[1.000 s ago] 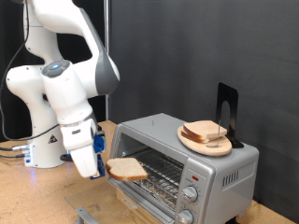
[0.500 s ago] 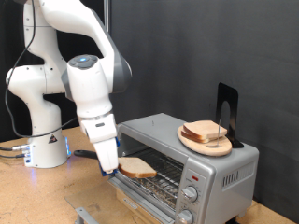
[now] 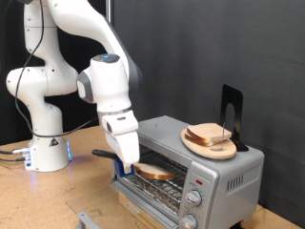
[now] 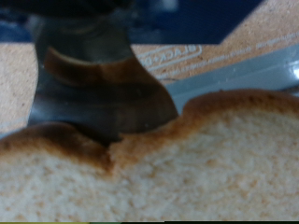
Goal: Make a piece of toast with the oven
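Observation:
My gripper (image 3: pixel 130 166) is shut on a spatula carrying a piece of toast (image 3: pixel 154 172), a flat slice with pale face and brown crust. It holds the slice level in the open mouth of the silver toaster oven (image 3: pixel 212 165), just above the wire rack (image 3: pixel 162 183). The oven's knobs (image 3: pixel 196 197) are at the exterior view's right. In the wrist view the slice (image 4: pixel 177 159) fills the frame close up, with the spatula's metal blade behind it. More slices (image 3: pixel 210 135) lie on a round wooden plate (image 3: pixel 208 148) on top of the oven.
A black upright stand (image 3: pixel 232 113) is on the oven top behind the plate. The arm's white base (image 3: pixel 48 148) is at the exterior view's left on the wooden table (image 3: pixel 38 200). The lowered oven door (image 3: pixel 95 218) juts toward the bottom.
The arm has swung toward the exterior view's right, carrying the slice from in front of the oven into its open mouth over the rack.

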